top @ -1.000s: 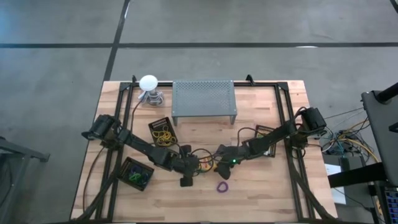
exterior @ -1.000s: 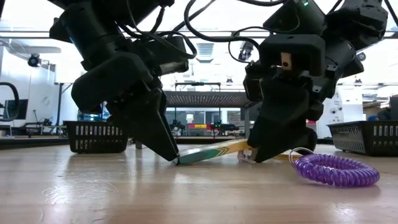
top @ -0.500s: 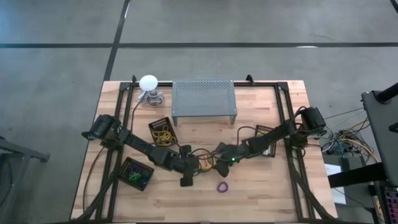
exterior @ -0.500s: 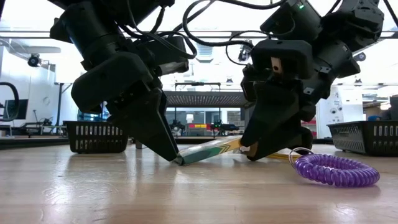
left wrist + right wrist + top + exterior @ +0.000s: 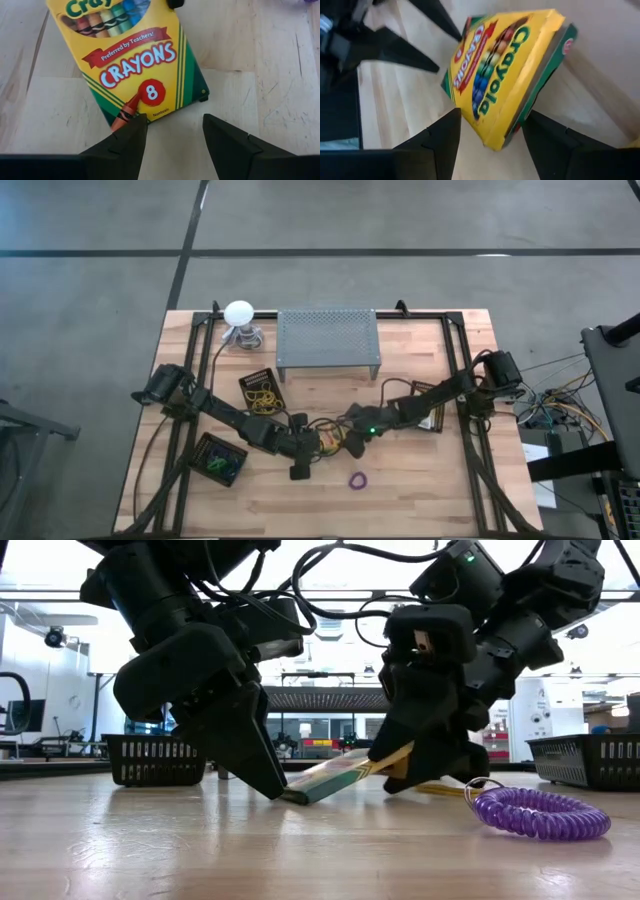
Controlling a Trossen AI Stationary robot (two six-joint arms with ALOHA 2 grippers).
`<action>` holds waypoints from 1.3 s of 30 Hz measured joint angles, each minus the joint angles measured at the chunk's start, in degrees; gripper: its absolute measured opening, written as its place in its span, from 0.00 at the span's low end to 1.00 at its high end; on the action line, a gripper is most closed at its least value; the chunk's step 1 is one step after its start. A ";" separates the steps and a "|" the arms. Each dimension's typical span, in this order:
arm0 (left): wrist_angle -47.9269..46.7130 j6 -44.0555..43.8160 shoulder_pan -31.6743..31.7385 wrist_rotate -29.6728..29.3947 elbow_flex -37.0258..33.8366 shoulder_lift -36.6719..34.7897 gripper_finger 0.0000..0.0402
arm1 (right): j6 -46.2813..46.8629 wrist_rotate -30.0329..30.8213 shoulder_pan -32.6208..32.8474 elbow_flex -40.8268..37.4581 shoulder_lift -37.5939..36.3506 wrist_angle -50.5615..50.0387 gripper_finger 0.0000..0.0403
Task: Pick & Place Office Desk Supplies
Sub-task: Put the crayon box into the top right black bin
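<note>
A yellow-and-green crayon box (image 5: 333,442) lies between my two grippers near the table's middle. In the low view the crayon box (image 5: 335,778) is tilted, with its lower end on the table and its other end raised. My right gripper (image 5: 492,125) is half open around the raised end. My left gripper (image 5: 172,130) stands open at the lower end, pointing steeply down, with nothing between its fingers. A purple coil loop (image 5: 540,812) lies on the table near the right gripper. My left gripper touches the box only with one fingertip (image 5: 134,124), set against the bottom end's corner (image 5: 131,111), which rests on the table. My right gripper has the box's top end (image 5: 495,135) between its two fingers, coming slanting down from the table's right. That end is lifted off the table and the box slopes down to my left gripper.
A grey perforated stand (image 5: 328,340) and a white ball-topped object (image 5: 238,312) stand at the far edge. Black trays hold yellow rubber bands (image 5: 262,390), coloured loops (image 5: 218,460) and, on the right, another tray (image 5: 430,405). The purple coil (image 5: 357,479) lies nearer the front.
My right gripper has rolled a little and shifted slightly toward my left gripper. The box end in it has risen, so the box slopes more steeply. The lower end has stayed on the table against my left fingertip.
</note>
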 joint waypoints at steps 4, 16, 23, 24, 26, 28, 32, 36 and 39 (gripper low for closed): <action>0.03 -0.11 0.00 0.00 0.00 0.00 0.50 | 0.75 1.44 -0.09 0.00 0.00 0.43 0.51; 0.17 -0.45 0.00 0.02 -0.02 0.00 0.50 | 3.36 4.36 -0.15 0.01 0.00 1.72 0.51; 0.44 -0.44 -0.07 -0.88 -0.02 -0.02 0.50 | 3.60 4.15 -0.11 0.02 0.00 1.94 0.40; 0.46 -0.44 -0.07 -1.32 -0.02 -0.02 0.50 | 3.58 4.15 -0.11 0.04 0.00 1.98 0.38; 0.46 -0.44 -0.07 -1.58 -0.02 -0.02 0.50 | 3.57 3.98 -0.11 0.04 -0.02 2.08 0.34; 0.46 -0.44 -0.07 -1.92 -0.04 -0.02 0.50 | 3.57 3.96 -0.11 0.07 -0.04 2.10 0.30; 0.38 -0.35 -0.07 -2.03 -0.07 -0.26 0.50 | 3.58 3.79 -0.10 0.14 -0.11 2.24 0.25; -0.44 1.38 -0.29 -1.86 -0.20 -1.45 0.50 | 3.55 2.65 -0.09 0.15 -0.39 2.25 0.22; -0.95 2.53 -0.39 -1.89 -0.20 -3.43 0.50 | 3.49 2.24 -0.04 0.13 -0.73 2.46 0.20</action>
